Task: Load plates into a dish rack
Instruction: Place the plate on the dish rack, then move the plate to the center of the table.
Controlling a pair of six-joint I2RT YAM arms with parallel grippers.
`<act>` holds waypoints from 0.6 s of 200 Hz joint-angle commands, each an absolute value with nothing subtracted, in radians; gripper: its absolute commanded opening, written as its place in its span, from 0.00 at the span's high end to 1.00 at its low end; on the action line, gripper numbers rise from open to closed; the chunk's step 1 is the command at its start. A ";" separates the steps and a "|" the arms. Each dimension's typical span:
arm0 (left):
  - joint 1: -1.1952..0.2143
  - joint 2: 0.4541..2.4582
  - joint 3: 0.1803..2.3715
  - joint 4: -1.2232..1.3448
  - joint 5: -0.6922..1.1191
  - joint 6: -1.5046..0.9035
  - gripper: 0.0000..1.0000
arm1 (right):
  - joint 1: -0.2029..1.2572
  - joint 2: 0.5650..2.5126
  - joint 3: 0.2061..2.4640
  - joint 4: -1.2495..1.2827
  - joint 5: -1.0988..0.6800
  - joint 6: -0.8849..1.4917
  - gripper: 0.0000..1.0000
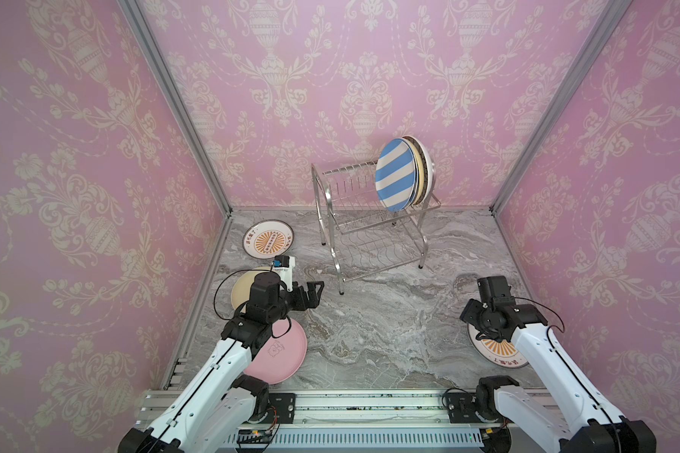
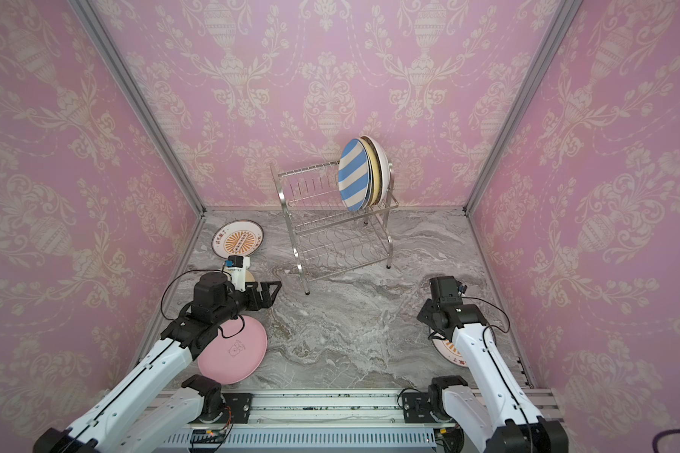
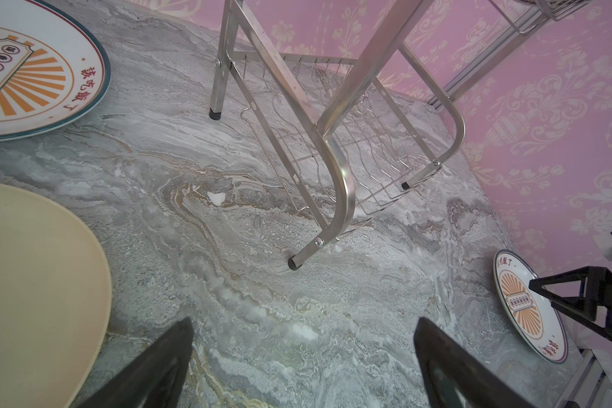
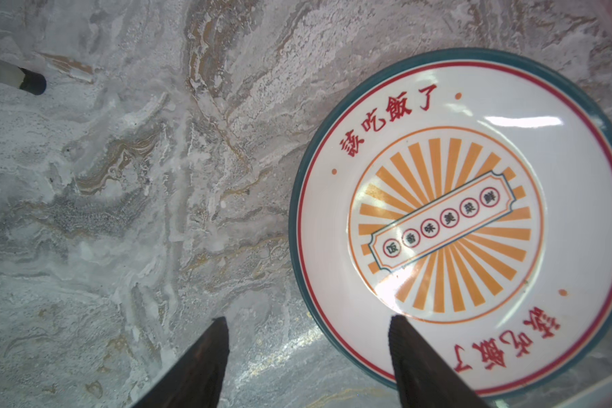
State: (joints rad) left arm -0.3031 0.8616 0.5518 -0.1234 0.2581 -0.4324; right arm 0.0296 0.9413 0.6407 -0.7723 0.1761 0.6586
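Rack (image 1: pixel 354 196) stands at the back, chrome and two-tiered. A striped plate (image 1: pixel 395 174) and a few others sit on edge at its right end, faces turned along the shelf. Left of the rack, a sunburst plate (image 1: pixel 267 239), cream plate (image 1: pixel 242 288) and pink plate (image 1: pixel 281 353) lie flat. A second sunburst plate (image 4: pixel 449 226) lies face up to the rack's near right. Round, it has no long axis. It looks glazed, stiff, slick and breakable, so I'd pinch the raised rim. Right claw (image 4: pixel 310 319) hangs wide open and empty, straddling that rim. Left claw (image 3: pixel 304 321), beside the cream plate, gapes empty too.
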 commanded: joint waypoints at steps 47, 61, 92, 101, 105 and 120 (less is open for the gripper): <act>-0.315 0.922 0.533 -0.051 0.314 -0.449 0.01 | -0.045 1.012 0.540 -0.622 0.047 0.668 0.25; -0.319 0.919 0.530 -0.048 0.310 -0.449 0.01 | -0.052 1.036 0.539 -0.608 0.034 0.661 0.25; -0.331 0.927 0.533 -0.036 0.311 -0.449 0.01 | -0.057 1.069 0.530 -0.566 0.001 0.658 0.25; -0.336 0.931 0.534 -0.034 0.310 -0.449 0.01 | -0.058 1.083 0.528 -0.560 -0.016 0.657 0.25; -0.338 0.932 0.534 -0.033 0.309 -0.449 0.01 | -0.058 1.090 0.528 -0.560 -0.025 0.657 0.25; -0.341 0.935 0.531 -0.036 0.302 -0.453 0.01 | -0.057 1.111 0.528 -0.558 -0.048 0.654 0.25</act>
State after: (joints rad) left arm -0.3309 0.9276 0.5453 -0.0509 0.2844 -0.4393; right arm -0.0528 1.0824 0.5434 -0.5797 0.0051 0.6582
